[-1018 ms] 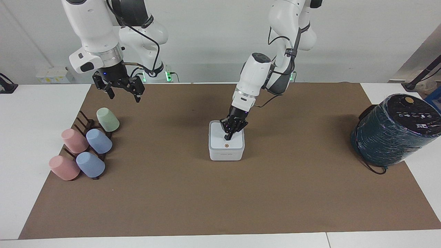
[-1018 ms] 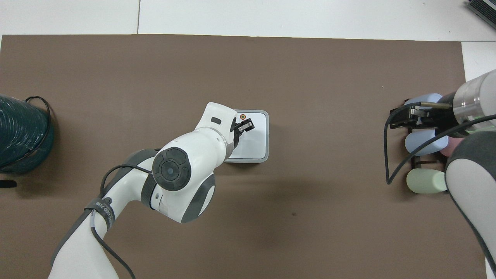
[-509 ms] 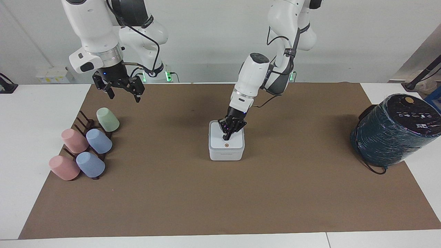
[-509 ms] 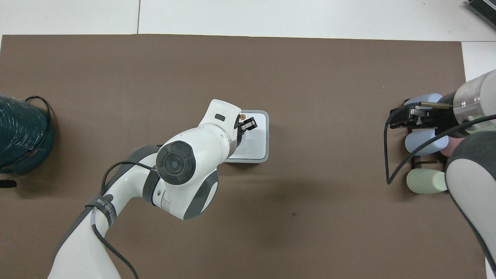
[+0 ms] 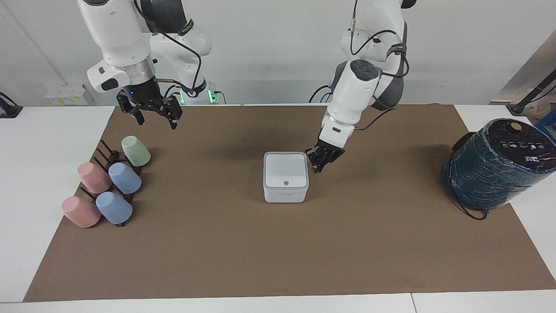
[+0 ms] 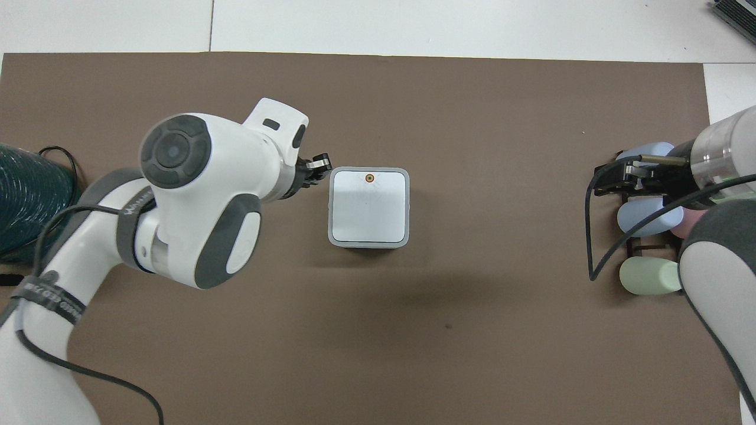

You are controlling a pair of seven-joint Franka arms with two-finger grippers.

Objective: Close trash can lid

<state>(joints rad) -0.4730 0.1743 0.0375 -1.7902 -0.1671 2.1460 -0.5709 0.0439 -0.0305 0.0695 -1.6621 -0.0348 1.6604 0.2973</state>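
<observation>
The small white trash can (image 5: 285,194) stands mid-mat on the brown mat. Its flat white lid (image 5: 286,170) lies down flat on the can, orange dot up; it also shows in the overhead view (image 6: 369,206). My left gripper (image 5: 319,166) is shut and empty. It hangs over the mat just beside the can, toward the left arm's end, clear of the lid; it also shows in the overhead view (image 6: 321,163). My right gripper (image 5: 156,122) is open and empty. It waits in the air over the cup rack.
A dark rack with several pastel cups (image 5: 124,178) lies at the right arm's end of the mat (image 5: 278,252). A large dark teal wrapped cylinder (image 5: 495,167) with a cable stands at the left arm's end.
My left gripper has lifted off the lid and swung aside toward the left arm's end. The lid stays flat on the can. The right arm has not moved.
</observation>
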